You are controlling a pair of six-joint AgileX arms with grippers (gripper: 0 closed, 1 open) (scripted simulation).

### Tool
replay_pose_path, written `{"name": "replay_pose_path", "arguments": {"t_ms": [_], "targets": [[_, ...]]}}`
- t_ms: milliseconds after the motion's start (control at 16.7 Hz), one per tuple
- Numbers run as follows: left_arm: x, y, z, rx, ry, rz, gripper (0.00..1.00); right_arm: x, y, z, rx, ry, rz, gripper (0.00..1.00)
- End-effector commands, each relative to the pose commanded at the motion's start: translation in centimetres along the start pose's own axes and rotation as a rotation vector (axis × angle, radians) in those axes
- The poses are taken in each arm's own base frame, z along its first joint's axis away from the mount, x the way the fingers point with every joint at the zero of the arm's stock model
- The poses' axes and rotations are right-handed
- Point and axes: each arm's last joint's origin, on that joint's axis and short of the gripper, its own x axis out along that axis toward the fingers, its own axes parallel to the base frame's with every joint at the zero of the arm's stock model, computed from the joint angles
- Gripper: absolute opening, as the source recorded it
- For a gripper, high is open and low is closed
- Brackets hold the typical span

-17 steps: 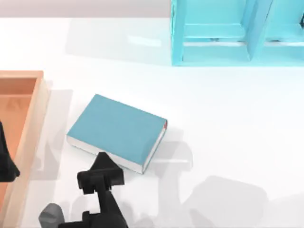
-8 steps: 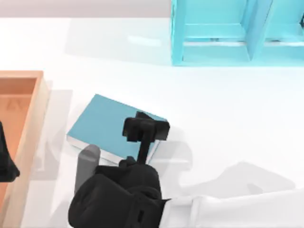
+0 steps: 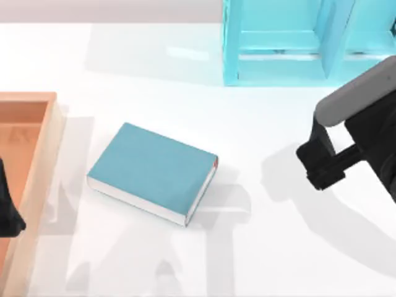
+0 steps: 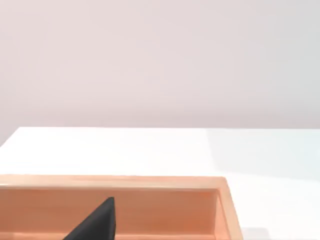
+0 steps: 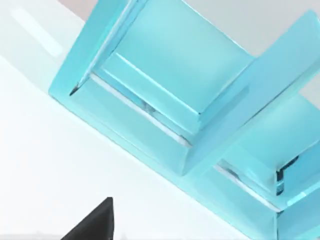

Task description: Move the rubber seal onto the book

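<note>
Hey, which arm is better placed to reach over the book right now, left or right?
Probably left. The book lies in the table's left half, beside the wooden tray where the left gripper sits. The right gripper hangs at the far right, below the shelf unit.

This is a rendered tabletop test bench, not a lived-in room; the white table (image 3: 185, 74) is smooth and unmarked, with soft flat shadows; behind it the left wrist view shows a bare pale wall (image 4: 160, 60) without detail; the few props sit well apart: a teal book (image 3: 151, 172), a light-blue shelf unit (image 3: 309, 43) at the far edge, and a wooden tray (image 3: 37, 161) at the left side; two black robot arms reach over the table.
</note>
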Motion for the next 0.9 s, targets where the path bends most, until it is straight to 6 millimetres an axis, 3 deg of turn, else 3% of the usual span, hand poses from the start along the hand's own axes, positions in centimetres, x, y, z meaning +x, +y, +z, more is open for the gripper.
{"name": "replay_pose_path", "arguments": {"t_ms": [120,300,600,900], "targets": [[0.0,0.0,0.0,0.000,0.000,0.000,1.00,-1.9,-3.5,-3.4,0.170,-0.048,-0.032,1.00],[0.0,0.0,0.0,0.000,0.000,0.000,1.00,-4.4,-5.8,-8.6,0.373,-0.132,-0.088,1.00],[0.0,0.0,0.0,0.000,0.000,0.000,1.00,-5.5,-5.5,-15.0,0.564,-0.232,-0.160,1.00],[0.0,0.0,0.0,0.000,0.000,0.000,1.00,-5.3,-5.1,-17.0,0.615,-0.261,-0.180,1.00]]}}
